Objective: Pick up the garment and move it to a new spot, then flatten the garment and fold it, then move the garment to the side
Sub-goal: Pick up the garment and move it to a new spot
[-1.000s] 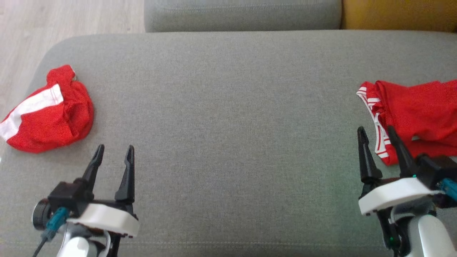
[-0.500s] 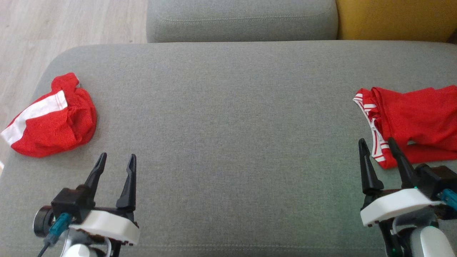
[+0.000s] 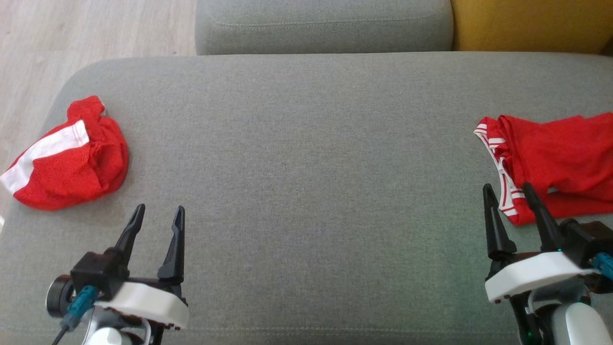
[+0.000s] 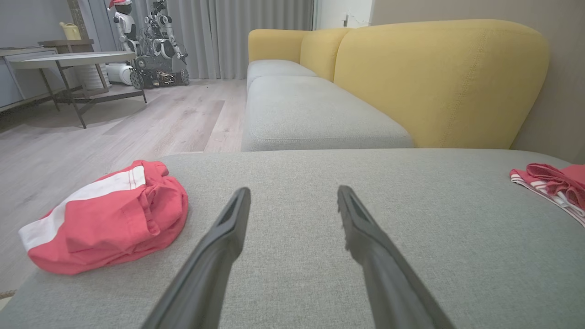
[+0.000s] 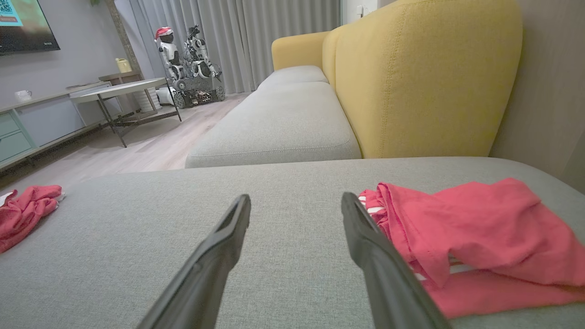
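A crumpled red garment (image 3: 555,158) with a red-and-white striped waistband lies at the right edge of the grey cushion (image 3: 306,167). My right gripper (image 3: 506,186) stands open just in front of its near left corner, one finger beside the cloth; in the right wrist view the garment (image 5: 466,237) lies right of the open right gripper (image 5: 297,197). A second red garment (image 3: 67,163) with a broad white band sits bundled at the cushion's left end. My left gripper (image 3: 160,208) is open and empty, to the near right of it, also as left gripper (image 4: 293,191) beside that bundle (image 4: 105,219).
Another grey seat cushion (image 3: 325,24) and a yellow backrest (image 3: 527,24) lie beyond. Wooden floor (image 3: 72,33) runs past the cushion's left edge. Far off stand a low table (image 4: 73,59) and a toy-like robot (image 4: 151,41).
The whole picture has shifted down a little, so the camera moved. Both garments lie as before and both grippers stay open in the same places.
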{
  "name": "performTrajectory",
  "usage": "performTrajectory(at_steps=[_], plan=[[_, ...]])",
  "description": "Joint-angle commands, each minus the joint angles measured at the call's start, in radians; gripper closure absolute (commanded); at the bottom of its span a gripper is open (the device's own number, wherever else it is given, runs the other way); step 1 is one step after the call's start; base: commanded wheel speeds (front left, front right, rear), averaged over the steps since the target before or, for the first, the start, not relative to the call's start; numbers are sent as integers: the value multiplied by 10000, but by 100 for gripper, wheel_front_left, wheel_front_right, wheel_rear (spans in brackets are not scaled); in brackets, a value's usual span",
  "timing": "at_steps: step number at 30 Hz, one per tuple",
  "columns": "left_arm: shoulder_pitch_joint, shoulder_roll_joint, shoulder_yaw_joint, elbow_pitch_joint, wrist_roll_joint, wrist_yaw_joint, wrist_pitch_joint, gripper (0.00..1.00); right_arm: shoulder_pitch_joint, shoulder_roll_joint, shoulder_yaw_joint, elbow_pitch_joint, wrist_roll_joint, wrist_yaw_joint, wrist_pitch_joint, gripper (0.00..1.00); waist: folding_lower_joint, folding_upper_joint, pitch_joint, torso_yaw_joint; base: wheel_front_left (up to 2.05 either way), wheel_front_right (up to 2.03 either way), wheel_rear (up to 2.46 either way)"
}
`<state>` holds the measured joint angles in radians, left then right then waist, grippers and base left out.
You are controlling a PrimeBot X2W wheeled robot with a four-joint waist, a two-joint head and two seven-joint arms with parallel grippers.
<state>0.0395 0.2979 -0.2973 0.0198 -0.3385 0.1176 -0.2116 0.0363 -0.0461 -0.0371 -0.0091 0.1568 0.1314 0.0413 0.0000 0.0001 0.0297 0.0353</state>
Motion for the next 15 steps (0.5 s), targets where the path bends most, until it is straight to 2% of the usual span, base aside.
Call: performTrajectory(at_steps=[1,10,15], plan=[[-426,229,350,-357,-73,84,-7,0,-204,-41,181,-406,-66,-7,11,0,0,-1,13,32,0,0,0],[-525,243,359,-345,-135,118,-59,0,-210,-41,70,-462,-91,-7,16,0,0,-1,80,236,0,0,0],[-661,188,366,-291,-179,136,-117,0,-141,-41,116,-626,-130,-7,38,0,0,-1,70,713,0,0,0]])
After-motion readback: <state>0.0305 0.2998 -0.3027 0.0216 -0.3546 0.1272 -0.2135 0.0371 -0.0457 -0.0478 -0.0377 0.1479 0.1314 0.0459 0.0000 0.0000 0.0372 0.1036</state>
